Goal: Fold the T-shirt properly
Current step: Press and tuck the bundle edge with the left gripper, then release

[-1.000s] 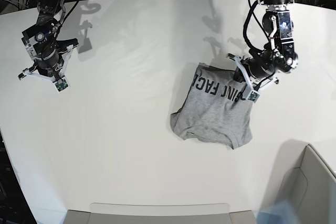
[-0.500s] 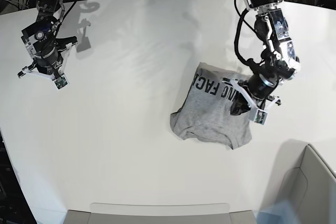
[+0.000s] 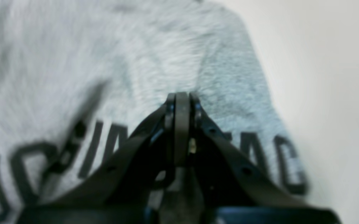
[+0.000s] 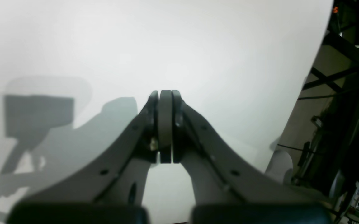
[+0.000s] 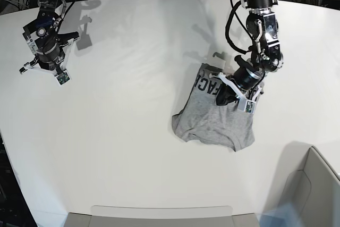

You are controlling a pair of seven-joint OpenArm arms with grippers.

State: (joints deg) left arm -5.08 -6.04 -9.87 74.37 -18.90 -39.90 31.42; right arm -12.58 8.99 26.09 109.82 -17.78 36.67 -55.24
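Since the earlier frame, left gripper (image 5: 232,98) shifted toward 10 o'clock over the T-shirt (image 5: 215,123), jaws closed, empty, probably smoothing. Right gripper (image 4: 165,124) closed, empty, parked clear.

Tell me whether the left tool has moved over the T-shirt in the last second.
Yes. The left tool has shifted leftward in the base view, from the T-shirt's right edge onto its lettering.

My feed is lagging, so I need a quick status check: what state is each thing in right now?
T-shirt: bunched in a rough fold on the table, lettering showing, not held.
Left hand: shut, empty, over the shirt's lettered part.
Right hand: shut, empty, over bare table far from the shirt.
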